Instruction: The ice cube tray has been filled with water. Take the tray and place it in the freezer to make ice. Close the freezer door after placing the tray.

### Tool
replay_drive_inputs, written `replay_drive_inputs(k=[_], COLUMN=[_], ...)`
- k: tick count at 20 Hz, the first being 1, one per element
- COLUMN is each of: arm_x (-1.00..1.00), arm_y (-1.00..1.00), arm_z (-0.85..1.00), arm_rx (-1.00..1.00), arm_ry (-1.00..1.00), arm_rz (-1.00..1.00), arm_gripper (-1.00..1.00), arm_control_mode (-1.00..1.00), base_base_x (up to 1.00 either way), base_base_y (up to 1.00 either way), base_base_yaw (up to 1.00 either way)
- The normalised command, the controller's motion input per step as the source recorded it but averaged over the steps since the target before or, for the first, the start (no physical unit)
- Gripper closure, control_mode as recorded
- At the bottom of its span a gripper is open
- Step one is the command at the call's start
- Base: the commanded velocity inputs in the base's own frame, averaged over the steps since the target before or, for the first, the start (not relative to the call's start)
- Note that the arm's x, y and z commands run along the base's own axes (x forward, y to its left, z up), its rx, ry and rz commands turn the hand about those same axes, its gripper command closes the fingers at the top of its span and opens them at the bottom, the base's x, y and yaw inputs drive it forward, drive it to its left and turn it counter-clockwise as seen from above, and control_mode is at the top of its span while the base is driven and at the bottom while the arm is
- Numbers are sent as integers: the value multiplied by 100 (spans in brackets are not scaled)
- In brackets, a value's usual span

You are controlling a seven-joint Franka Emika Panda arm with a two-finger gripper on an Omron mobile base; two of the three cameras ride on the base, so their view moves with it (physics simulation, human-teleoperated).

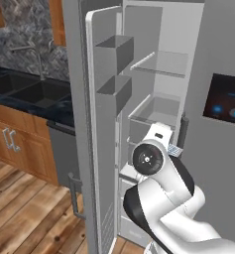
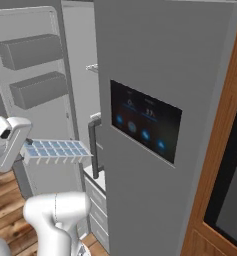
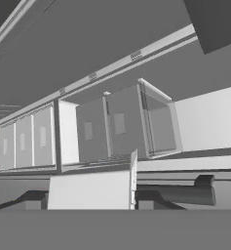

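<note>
Kitchen fridge ahead, we have the gripper (image 2: 23,149) closed on one short end of the tray (image 2: 56,149), held level just outside the open freezer (image 1: 156,106); light and stiff, we judge, but its water (image 2: 55,148) spills if tilted.

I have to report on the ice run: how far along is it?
Done: the ice cube tray has been picked up, and the gripper is shut on its end. The freezer door stands open. In hand: the tray hangs level in front of the open freezer, not yet on a shelf. Left: set it inside, let go, and close the door.
</note>
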Motion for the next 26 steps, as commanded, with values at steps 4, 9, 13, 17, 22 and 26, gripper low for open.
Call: replay_drive_inputs(k=[4,9,13,17,22,26], arm_x=[0,0,0,0,0,0], arm_y=[0,0,0,0,0,0], arm_z=[0,0,0,0,0,0], arm_rx=[0,0,0,0,0,0], arm_ry=[0,0,0,0,0,0], arm_rz=[0,0,0,0,0,0], arm_gripper=[100,100,100,100,100,100], arm_control_mode=[100,100,100,100,100,100], base_base_x=[13,0,0,-6,-2,-4], base_base_y=[12,33,45,60,53,17], base_base_yaw=[0,-2,-5,-4,-6,-9])
